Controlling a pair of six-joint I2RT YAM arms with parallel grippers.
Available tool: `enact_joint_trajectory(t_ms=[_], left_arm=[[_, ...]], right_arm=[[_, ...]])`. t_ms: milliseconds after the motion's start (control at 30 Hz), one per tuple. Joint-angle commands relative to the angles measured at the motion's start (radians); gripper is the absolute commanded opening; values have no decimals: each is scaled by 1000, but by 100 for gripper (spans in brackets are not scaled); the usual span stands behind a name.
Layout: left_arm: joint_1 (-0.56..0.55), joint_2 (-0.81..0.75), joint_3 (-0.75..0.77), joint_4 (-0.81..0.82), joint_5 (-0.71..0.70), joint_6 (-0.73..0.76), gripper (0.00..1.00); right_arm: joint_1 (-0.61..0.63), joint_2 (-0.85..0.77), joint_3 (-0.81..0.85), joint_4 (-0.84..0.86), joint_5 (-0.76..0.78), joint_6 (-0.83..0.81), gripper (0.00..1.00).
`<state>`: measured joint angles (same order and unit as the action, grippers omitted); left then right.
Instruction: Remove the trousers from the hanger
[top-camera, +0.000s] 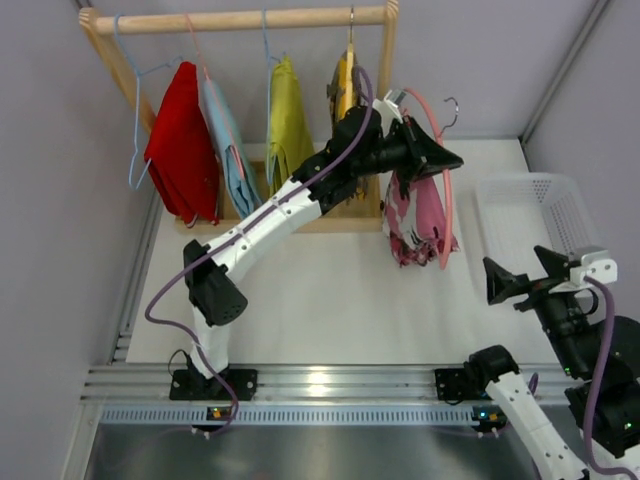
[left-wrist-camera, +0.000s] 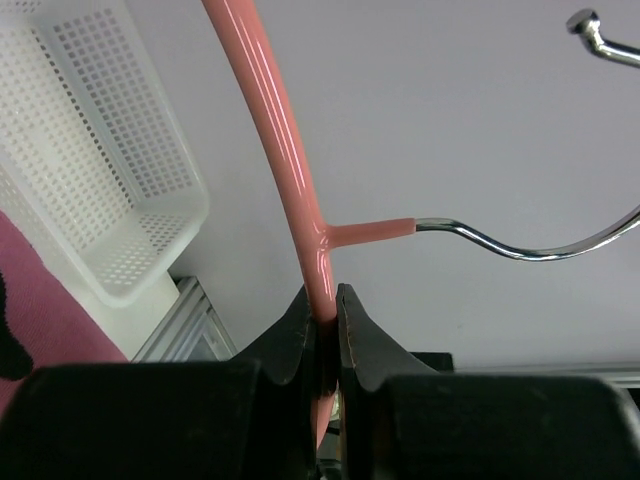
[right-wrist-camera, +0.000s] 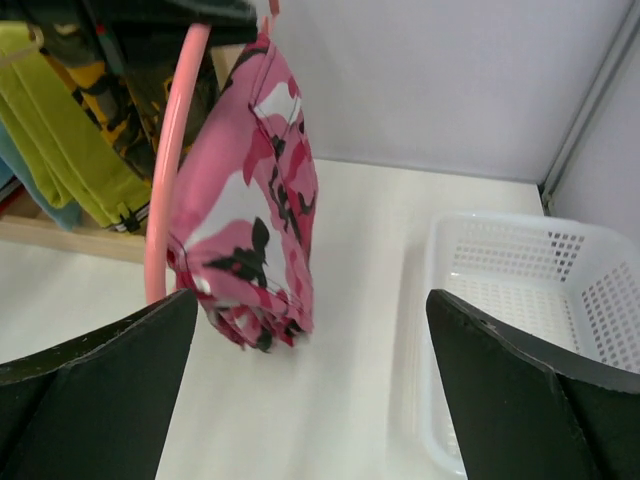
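Observation:
My left gripper (top-camera: 448, 158) is shut on a pink hanger (top-camera: 445, 190) and holds it off the rack, above the table. Its jaws pinch the pink bar (left-wrist-camera: 300, 220) just below the metal hook (left-wrist-camera: 520, 245). The pink patterned trousers (top-camera: 415, 222) hang folded over this hanger; they also show in the right wrist view (right-wrist-camera: 250, 210) beside the hanger bar (right-wrist-camera: 168, 180). The camouflage trousers (top-camera: 343, 88) hang on the rack at its right end. My right gripper (top-camera: 522, 277) is open and empty, to the right of and below the pink trousers.
A wooden rack (top-camera: 240, 20) at the back carries a red pair (top-camera: 183, 140), a light blue garment (top-camera: 228, 145) and an olive-yellow pair (top-camera: 288, 125). A white perforated basket (top-camera: 535, 215) stands at the table's right, also in the right wrist view (right-wrist-camera: 530, 320).

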<state>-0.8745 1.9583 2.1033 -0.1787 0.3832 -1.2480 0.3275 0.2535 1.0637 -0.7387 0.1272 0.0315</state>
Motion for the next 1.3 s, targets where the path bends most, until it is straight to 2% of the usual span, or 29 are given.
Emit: enact_joint_trajectory(t_ms=[0, 133, 267, 567, 700, 833, 1000, 1200, 1267], left_arm=[[23, -156, 20, 283, 81, -40, 0], [26, -167, 15, 298, 114, -67, 0], [26, -174, 14, 308, 123, -67, 0], [25, -180, 31, 331, 152, -79, 0], [25, -177, 29, 331, 154, -82, 0], [25, -179, 29, 331, 155, -85, 0], [23, -182, 31, 331, 160, -85, 0], [22, -196, 27, 329, 161, -85, 0], [22, -200, 27, 331, 160, -85, 0]], right_arm=[[22, -72, -94, 41, -72, -132, 99], [22, -154, -214, 90, -211, -258, 99], [22, -155, -339, 140, -339, -373, 99], [22, -183, -577, 364, -468, -550, 100], [22, -241, -666, 459, -454, -571, 99], [22, -250, -722, 487, -347, -593, 99], [24, -312, -760, 482, -385, -654, 99], [22, -219, -830, 630, -347, -697, 99], [22, -194, -844, 680, -395, -705, 99]])
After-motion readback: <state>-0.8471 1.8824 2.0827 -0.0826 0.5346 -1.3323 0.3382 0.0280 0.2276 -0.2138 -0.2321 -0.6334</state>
